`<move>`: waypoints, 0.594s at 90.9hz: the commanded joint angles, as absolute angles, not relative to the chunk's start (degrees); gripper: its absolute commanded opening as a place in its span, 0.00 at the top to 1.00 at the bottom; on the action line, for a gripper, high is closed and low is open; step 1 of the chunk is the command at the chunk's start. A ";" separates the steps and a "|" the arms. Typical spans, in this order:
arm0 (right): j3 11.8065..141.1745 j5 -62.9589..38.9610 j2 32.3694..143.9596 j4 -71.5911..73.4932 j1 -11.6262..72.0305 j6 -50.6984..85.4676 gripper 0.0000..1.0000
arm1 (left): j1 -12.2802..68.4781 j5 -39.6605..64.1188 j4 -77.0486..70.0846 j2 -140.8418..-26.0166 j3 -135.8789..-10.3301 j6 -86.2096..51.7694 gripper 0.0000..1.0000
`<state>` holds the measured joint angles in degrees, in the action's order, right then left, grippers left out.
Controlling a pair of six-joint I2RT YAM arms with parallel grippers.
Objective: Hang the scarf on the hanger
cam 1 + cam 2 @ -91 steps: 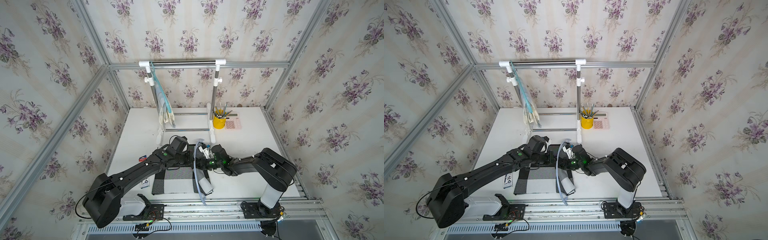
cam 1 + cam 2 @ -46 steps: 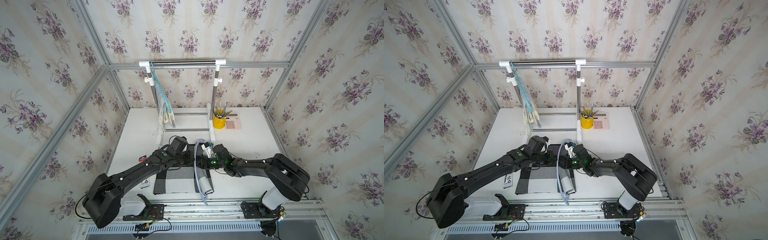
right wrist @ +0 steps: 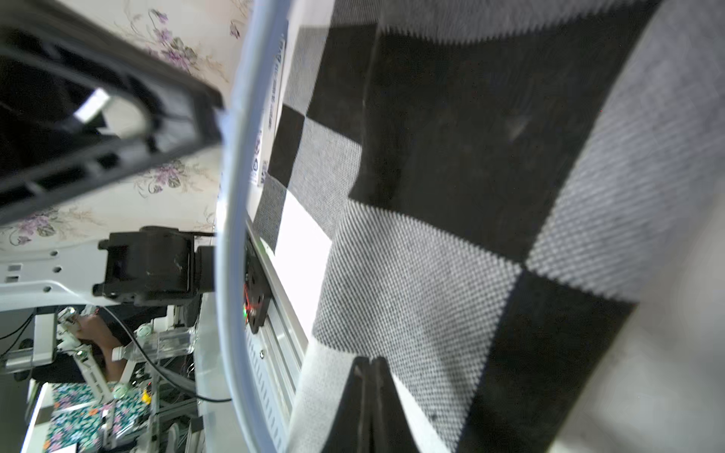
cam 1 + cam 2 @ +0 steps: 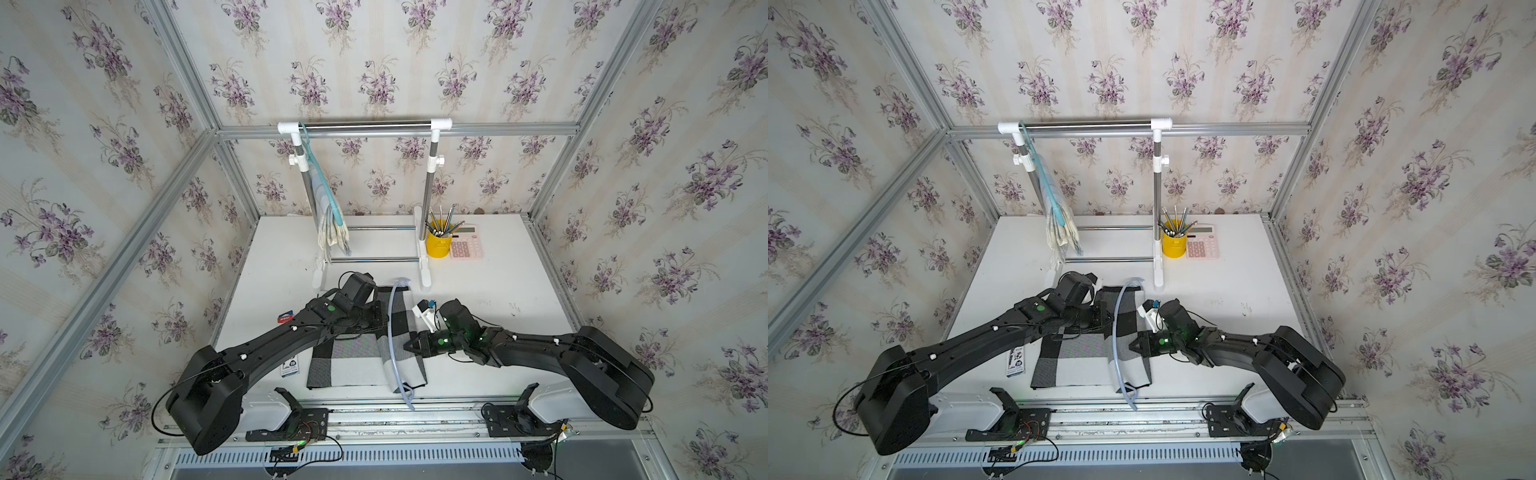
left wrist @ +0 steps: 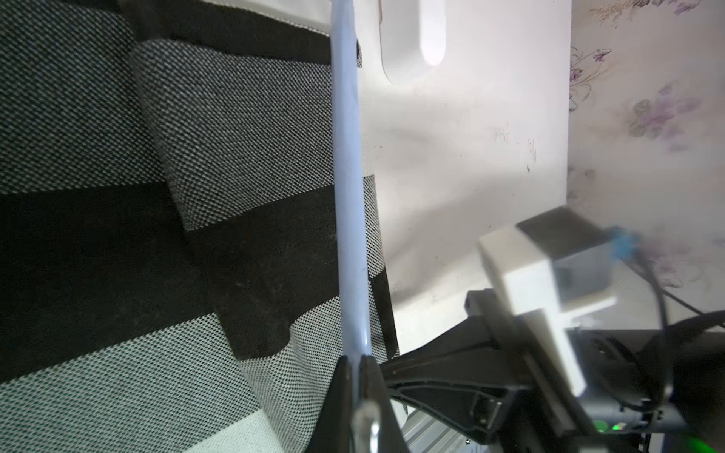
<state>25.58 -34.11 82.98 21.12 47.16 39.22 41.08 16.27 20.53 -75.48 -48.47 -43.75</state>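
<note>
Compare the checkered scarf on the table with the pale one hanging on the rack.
The checkered scarf lies on the table, the pale blue hanger across it; the pale scarf hangs from the teal hanger on the rail. The checkered one is black, grey and white; the hung one cream and blue. Each has a hanger.

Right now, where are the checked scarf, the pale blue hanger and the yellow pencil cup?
checked scarf (image 4: 345, 363), a top view, its flat middle.
pale blue hanger (image 5: 347, 196), left wrist view, midway along its bar.
yellow pencil cup (image 4: 437, 248), a top view, its front wall.
</note>
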 commanded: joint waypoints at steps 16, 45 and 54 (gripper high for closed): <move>29.81 -40.84 85.30 24.49 50.49 39.30 0.95 | 41.73 16.14 26.76 -76.51 -51.96 -44.47 1.00; 32.33 -30.84 77.70 4.49 38.74 31.57 0.72 | 42.19 17.62 28.56 -77.97 -53.97 -44.08 0.96; 30.05 -33.30 74.59 6.89 34.34 32.74 0.51 | 43.65 18.93 29.45 -78.77 -56.30 -42.85 0.80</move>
